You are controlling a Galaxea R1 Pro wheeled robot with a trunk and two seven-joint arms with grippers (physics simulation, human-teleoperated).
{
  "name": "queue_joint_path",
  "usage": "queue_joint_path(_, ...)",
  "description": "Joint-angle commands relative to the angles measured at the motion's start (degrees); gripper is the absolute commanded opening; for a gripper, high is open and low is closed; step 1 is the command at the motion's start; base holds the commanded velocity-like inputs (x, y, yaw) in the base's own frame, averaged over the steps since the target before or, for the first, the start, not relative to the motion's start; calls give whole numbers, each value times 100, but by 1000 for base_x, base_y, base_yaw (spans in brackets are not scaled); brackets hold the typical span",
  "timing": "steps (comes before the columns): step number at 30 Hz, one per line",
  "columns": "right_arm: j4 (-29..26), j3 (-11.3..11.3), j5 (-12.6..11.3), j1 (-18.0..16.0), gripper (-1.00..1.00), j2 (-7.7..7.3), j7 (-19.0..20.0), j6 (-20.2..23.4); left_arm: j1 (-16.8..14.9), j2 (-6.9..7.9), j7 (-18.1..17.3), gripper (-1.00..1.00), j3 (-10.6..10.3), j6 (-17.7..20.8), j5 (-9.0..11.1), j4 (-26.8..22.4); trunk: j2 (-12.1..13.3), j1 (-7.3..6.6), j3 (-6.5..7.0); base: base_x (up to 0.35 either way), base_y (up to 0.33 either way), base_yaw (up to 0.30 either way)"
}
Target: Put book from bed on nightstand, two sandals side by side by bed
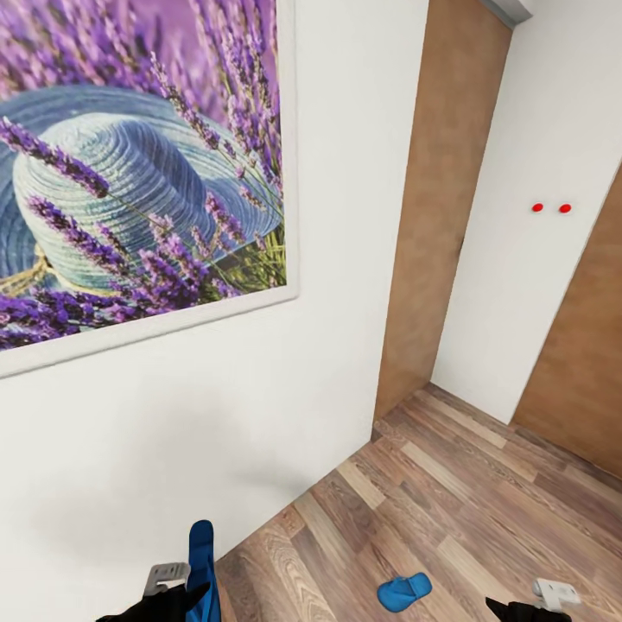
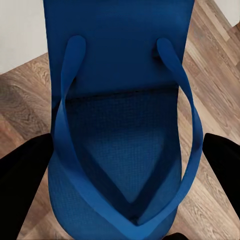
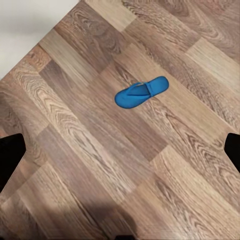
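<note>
Held sandal [image 2: 120,145]: clamped in the left gripper [image 1: 192,596], seen at 6 to 7 o'clock in the head view, its heel end standing up above the fingers against the white wall [image 1: 259,406]. In the left wrist view the sole runs between two dark fingers [image 2: 22,180], straps facing the camera.
Loose sandal [image 1: 403,593]: flat on the plank floor [image 1: 484,501], straps up, at about 5 o'clock in the head view, well apart from the held one. The right wrist view looks down on it.
Right gripper [image 1: 540,605]: at 4 to 5 o'clock in the head view, near the loose sandal but above it, not touching. Its fingers stand wide apart with nothing between them.
Bed, book, nightstand: none to be placed from here.
Risk, slip: the grip sits near one end of a flat, bendy sole, so it could flop or slide out while the robot drives.
Risk, wall: the left arm is close to the wall, so a turn that way could knock the sandal.
Risk, floor: the base could roll over the loose sandal.
Writing: none legible. The lavender-and-hat picture [image 1: 130,173] bears no text, and the two red dots [image 1: 551,208] have no label.
</note>
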Motion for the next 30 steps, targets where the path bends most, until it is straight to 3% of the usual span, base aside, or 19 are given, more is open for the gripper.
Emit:
queue_joint_path(1,-10,-36,0,-4,100,4,39,54,-6,0,-25,-100,47,-10,-17,6,-6,3,-8,245,71,0)
queue_joint_path(21,-10,-36,0,-4,100,4,39,54,-6,-1,-25,-100,47,-17,-17,8,-6,3,-8,304,5,41)
queue_joint_path(30,-10,-36,0,-4,100,4,39,54,-6,-6,-33,-100,47,-10,-25,8,-6,3,-8,44,0,2)
